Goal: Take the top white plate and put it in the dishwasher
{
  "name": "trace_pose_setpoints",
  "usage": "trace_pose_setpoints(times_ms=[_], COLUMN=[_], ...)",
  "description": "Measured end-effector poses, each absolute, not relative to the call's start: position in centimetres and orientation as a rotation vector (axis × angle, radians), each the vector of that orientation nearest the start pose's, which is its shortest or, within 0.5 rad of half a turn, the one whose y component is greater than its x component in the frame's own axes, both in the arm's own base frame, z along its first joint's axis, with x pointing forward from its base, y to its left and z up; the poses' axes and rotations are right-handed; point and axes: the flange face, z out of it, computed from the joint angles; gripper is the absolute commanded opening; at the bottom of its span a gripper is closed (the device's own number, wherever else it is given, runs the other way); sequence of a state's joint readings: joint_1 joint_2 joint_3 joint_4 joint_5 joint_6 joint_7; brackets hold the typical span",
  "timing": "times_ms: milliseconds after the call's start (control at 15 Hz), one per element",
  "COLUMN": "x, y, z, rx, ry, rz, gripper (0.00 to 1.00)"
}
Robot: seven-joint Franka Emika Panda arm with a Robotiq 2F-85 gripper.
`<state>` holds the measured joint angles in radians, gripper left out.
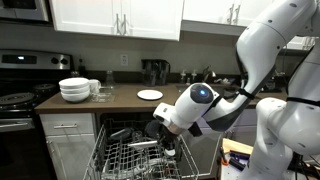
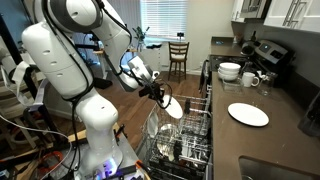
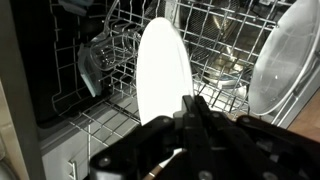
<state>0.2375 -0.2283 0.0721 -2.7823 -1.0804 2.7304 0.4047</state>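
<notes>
Clamps the top white plate (image 3: 160,70) by its lower rim, upright on edge at centre of the wrist view, directly above the gripper (image 3: 190,108) at lower centre. Hangs over the dishwasher (image 3: 105,118) wire rack, left of a larger pale plate (image 3: 285,60) standing at the right edge.

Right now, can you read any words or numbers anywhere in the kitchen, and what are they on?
No words, numbers or signs can be read in any view.
Black stove's control panel: marks, if any, too small and blurred to read.
Round white plate in the black pincer: plain, no print.
Grey wire dishwasher rack: no label showing.
</notes>
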Motion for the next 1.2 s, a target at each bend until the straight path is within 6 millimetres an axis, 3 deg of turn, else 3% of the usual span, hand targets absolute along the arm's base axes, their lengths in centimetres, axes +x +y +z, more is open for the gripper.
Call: trace_pose_setpoints(times_ms=[333, 1200], x=[37.2, 37.1], y=[12.5, 12.6], z=[28.1, 27.8], rx=[-3.093, -3.093], ry=[-1.376, -1.379], rz=[-0.464, -0.452], gripper=[0.04, 0.04])
